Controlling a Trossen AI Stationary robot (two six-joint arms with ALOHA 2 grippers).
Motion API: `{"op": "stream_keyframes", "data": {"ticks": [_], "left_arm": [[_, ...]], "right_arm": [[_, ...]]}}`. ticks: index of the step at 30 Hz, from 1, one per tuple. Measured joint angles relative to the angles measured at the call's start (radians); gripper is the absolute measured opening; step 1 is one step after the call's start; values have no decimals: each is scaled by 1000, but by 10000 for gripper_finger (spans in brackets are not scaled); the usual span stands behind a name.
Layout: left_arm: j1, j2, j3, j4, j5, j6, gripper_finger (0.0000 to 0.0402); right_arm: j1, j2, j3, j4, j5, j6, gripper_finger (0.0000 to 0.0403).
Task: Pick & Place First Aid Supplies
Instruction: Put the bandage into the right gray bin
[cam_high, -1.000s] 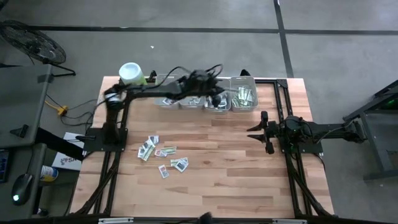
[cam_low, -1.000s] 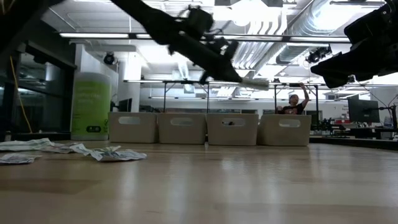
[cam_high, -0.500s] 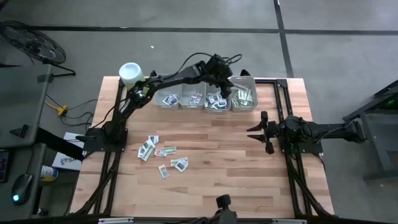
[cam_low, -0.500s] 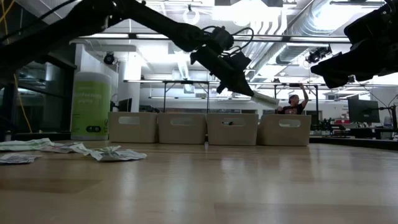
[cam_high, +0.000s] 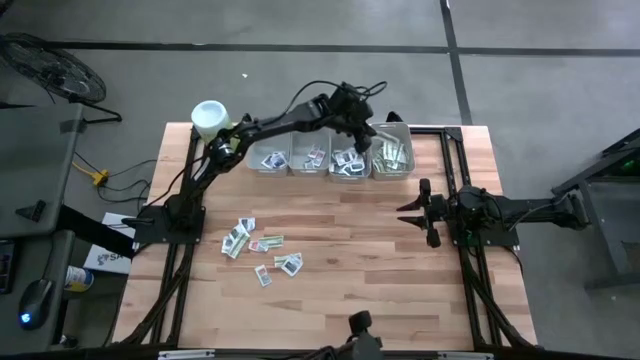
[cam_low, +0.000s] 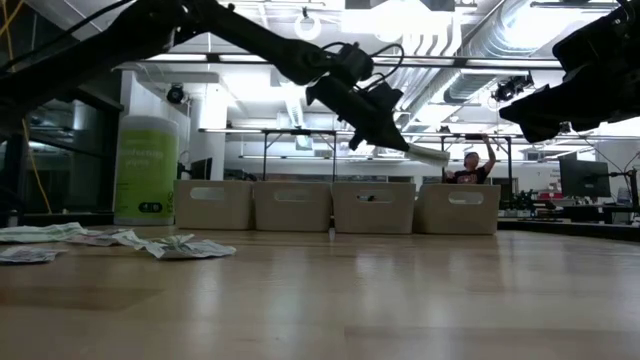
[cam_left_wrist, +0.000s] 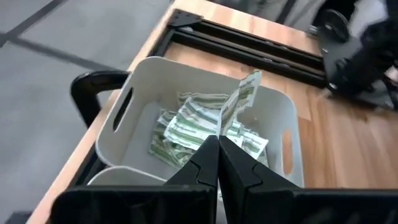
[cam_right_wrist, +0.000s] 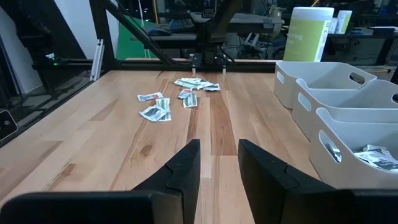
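Observation:
My left gripper (cam_high: 370, 136) hangs over the rightmost of several grey bins (cam_high: 409, 160) at the table's far edge, shut on a green-and-white strip packet (cam_left_wrist: 240, 99). The packet (cam_low: 432, 156) sticks out past the fingertips, above similar strips lying in that bin (cam_left_wrist: 144, 67). More first aid packets (cam_high: 258, 246) lie flat in a loose pile on the wood at the near left. My right gripper (cam_high: 412, 213) waits at the table's right side, open, with nothing between its fingers (cam_right_wrist: 217, 158). My left gripper pinches one end of the strip packet (cam_left_wrist: 222, 127) between its two fingertips. The fingers slant downward from the table's left. The rest of the strip juts out beyond them, lifted clear over the rightmost bin and touching nothing else.
The other grey bins (cam_high: 308, 158) in the row hold squarish white packets. A lime-green canister with a white lid (cam_high: 210, 118) stands at the far left corner. Bare wood lies between the pile and the right arm. A person (cam_low: 470, 168) shows far behind the table.
My left gripper has carried the strip packet a little way along the row of bins toward the table's right, tipping its fingers further downward. Over the last half second it has hardly moved. The packet stays in the shut fingers.

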Motion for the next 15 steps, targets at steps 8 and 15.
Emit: {"op": "stream_keyframes", "data": {"ticks": [8,15], "left_arm": [[-60,0,-8,39,-98,-36,0],[-70,-4,-8,-88,-90,-5,0]], "right_arm": [[0,0,0,0,0,0,103],[0,0,0,0,0,0,103]]}}
